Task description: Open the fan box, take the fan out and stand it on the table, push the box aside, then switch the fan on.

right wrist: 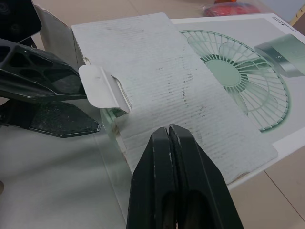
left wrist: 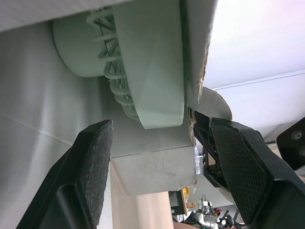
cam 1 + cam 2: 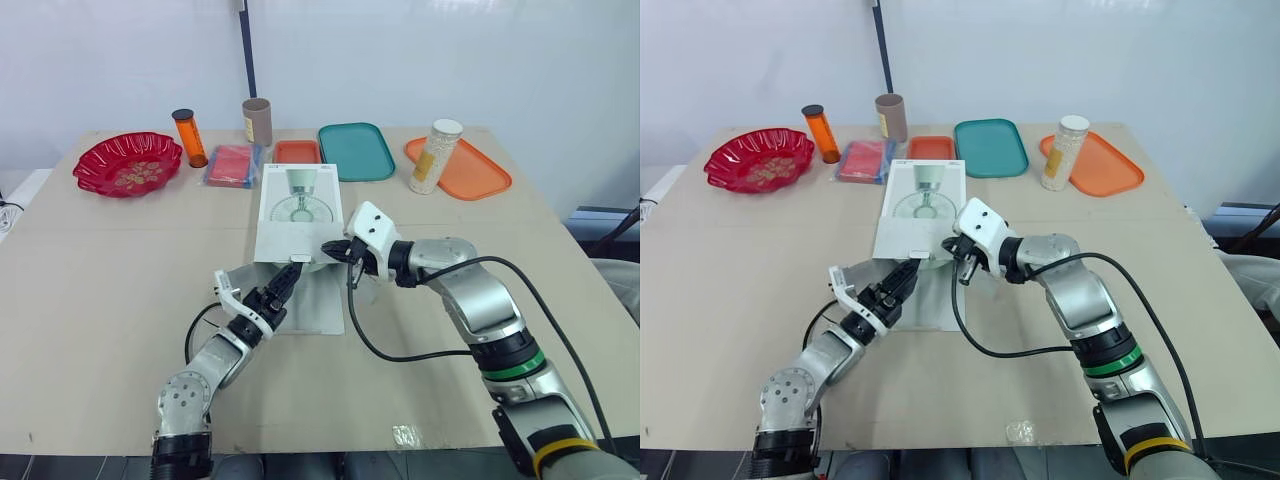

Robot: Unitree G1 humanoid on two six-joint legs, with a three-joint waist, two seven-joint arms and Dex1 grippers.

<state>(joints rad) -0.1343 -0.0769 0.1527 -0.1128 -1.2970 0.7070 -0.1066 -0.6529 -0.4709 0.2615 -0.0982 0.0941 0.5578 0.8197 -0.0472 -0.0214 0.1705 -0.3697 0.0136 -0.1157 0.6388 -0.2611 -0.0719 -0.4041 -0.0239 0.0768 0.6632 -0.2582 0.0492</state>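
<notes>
Left gripper (image 3: 288, 276) is parked right at the mouth of the fan box (image 3: 298, 205), fingers spread wide and holding nothing. In the wrist view the pale green fan (image 2: 143, 71) sits dead ahead, at 12 o'clock from the gripper. Its grille edge pokes out of the carton between the two pads (image 2: 95, 167) and touches neither. The box lies flat in the middle of the table (image 3: 100, 280), long axis running 6 to 12 o'clock, open end at 6 facing the robot, flap (image 3: 318, 300) folded down onto the tabletop.

Right gripper (image 3: 332, 250) sits at about 2 o'clock from the left one, fingers pressed together on nothing. Its tip is over the near edge of the box's top panel, and contact can't be made out.

So the left arm is nearer the fan. The draw-out looks like a straight pull toward 6 o'clock, along the box's length.
</notes>
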